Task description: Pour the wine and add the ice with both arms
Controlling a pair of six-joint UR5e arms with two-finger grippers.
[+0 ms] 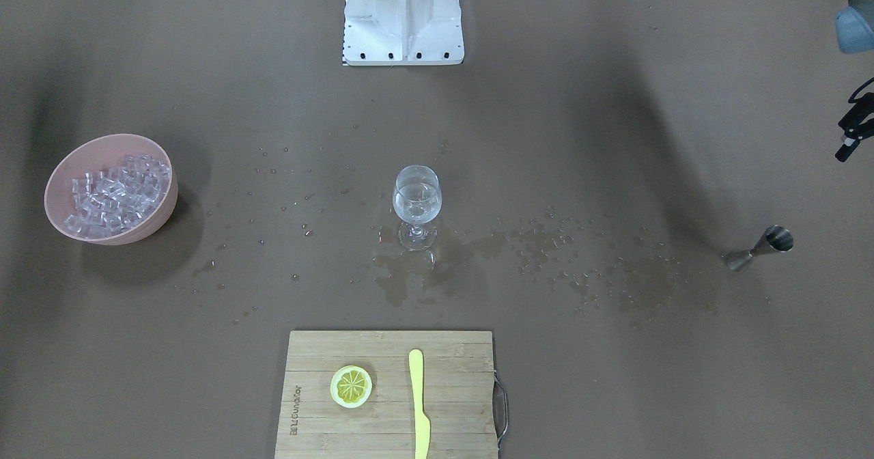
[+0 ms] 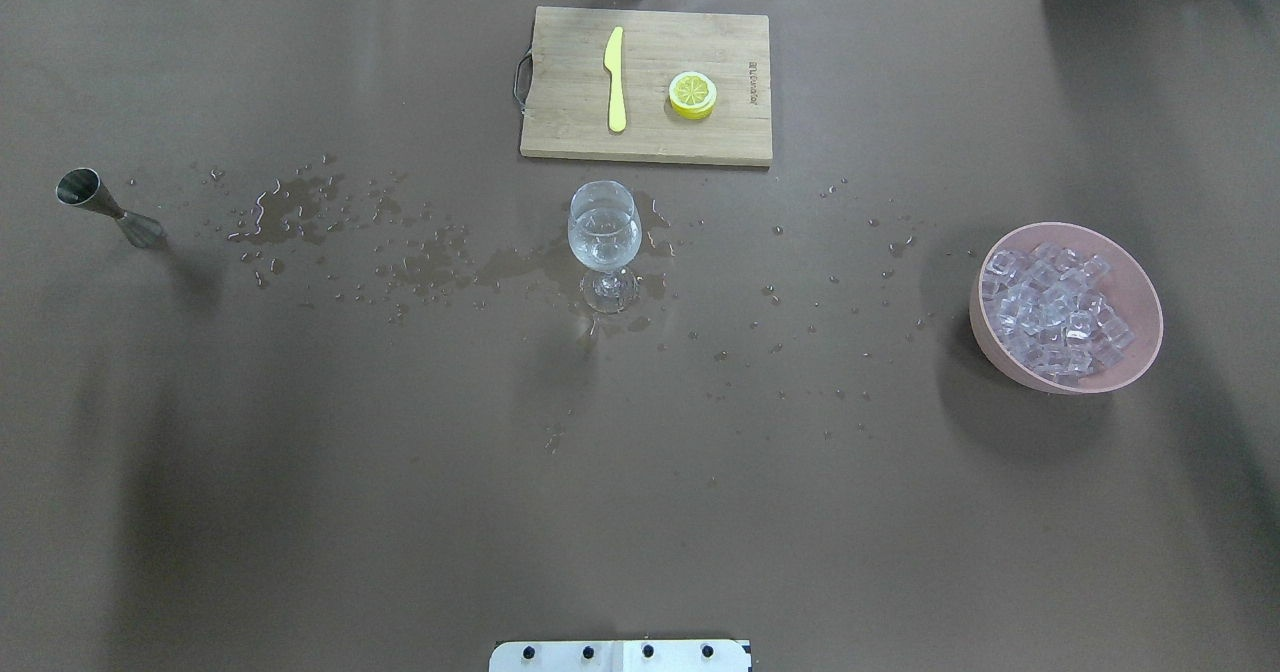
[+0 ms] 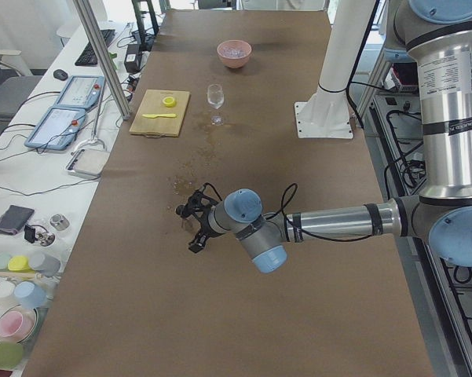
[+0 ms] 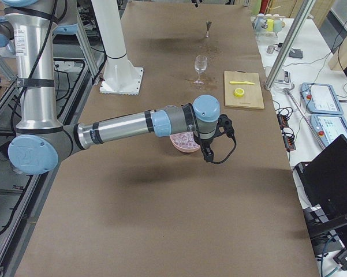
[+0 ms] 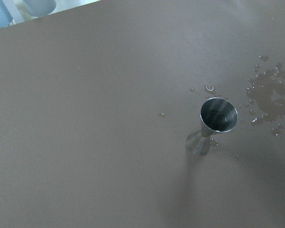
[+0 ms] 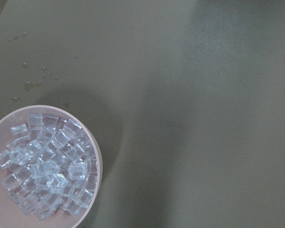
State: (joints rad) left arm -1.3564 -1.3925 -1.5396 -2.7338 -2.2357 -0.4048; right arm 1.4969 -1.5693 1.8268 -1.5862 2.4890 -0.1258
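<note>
A stemmed wine glass stands mid-table with a small amount of clear wine in it; it also shows in the overhead view. A steel jigger stands at the table's left end, right under the left wrist camera. Ice cubes fill a pink bowl at the right end, below the right wrist camera. My left gripper hovers above the table near the jigger. My right gripper hovers off to the side of the bowl. Both are open.
A wooden cutting board at the far edge carries a lemon slice and a yellow knife. Water spills and droplets lie between the jigger and the glass. The white pedestal stands at the robot's side.
</note>
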